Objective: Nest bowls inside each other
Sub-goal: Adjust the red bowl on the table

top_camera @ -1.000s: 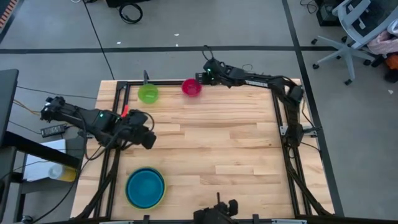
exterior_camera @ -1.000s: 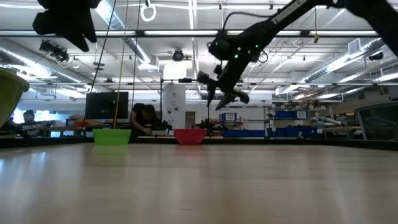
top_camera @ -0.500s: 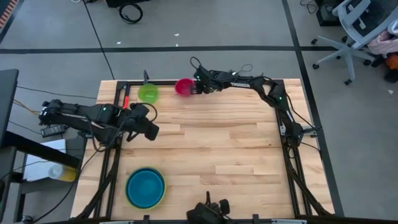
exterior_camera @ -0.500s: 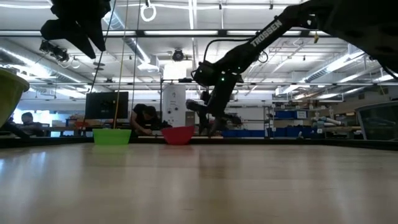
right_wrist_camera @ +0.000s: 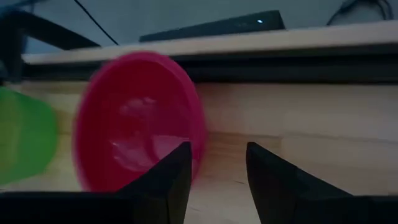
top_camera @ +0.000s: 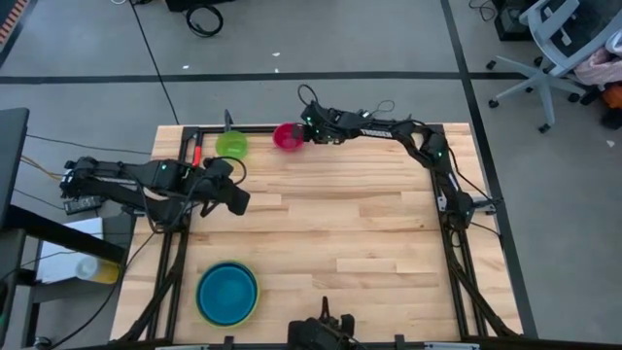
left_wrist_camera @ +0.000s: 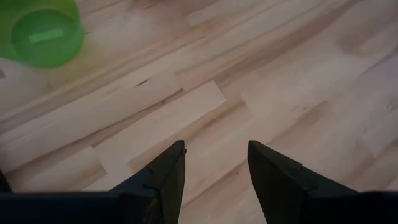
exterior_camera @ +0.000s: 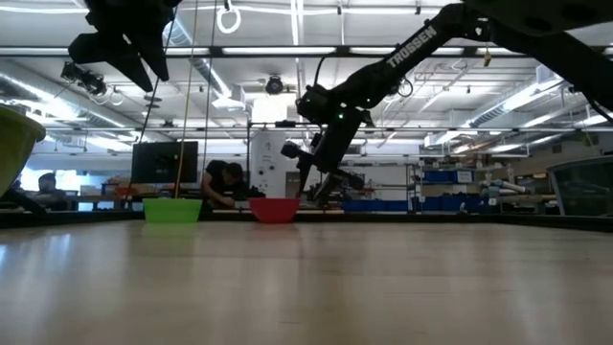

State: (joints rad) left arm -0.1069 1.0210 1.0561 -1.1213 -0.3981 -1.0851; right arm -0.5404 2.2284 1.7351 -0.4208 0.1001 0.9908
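The small magenta-pink bowl [top_camera: 286, 136] stands on its base at the table's far edge, with the small green bowl [top_camera: 231, 146] to its left. A blue bowl [top_camera: 227, 292] sits nested in the yellow-green bowl [top_camera: 255, 303] at the near left. My right gripper [top_camera: 303, 132] is open and low at the pink bowl's right side. Its fingers straddle the bowl's rim [right_wrist_camera: 200, 140] in the right wrist view. My left gripper [top_camera: 236, 200] hangs open over bare wood at mid-left, with nothing between its fingers [left_wrist_camera: 214, 168]. My right gripper comes slanting down from the table's right at the pink bowl's right-hand rim [right_wrist_camera: 200, 140]. One finger [right_wrist_camera: 177, 171] stands in front of that rim and the other [right_wrist_camera: 264, 171] is outside, over the wood. Whether a finger touches the bowl I cannot tell.
A black frame rail [top_camera: 369, 128] runs along the far edge just behind the two small bowls. The yellow-green bowl [exterior_camera: 13, 144] looms at the low view's left edge. Bare wood [top_camera: 360, 224] fills the middle and right. A person [exterior_camera: 222, 184] sits in the room beyond.
My right gripper has come down and gone toward the table's left, up to the pink bowl. The bowl has slid a short way left along the table toward the green bowl and stays upright. My left gripper has swung slightly toward the far edge.
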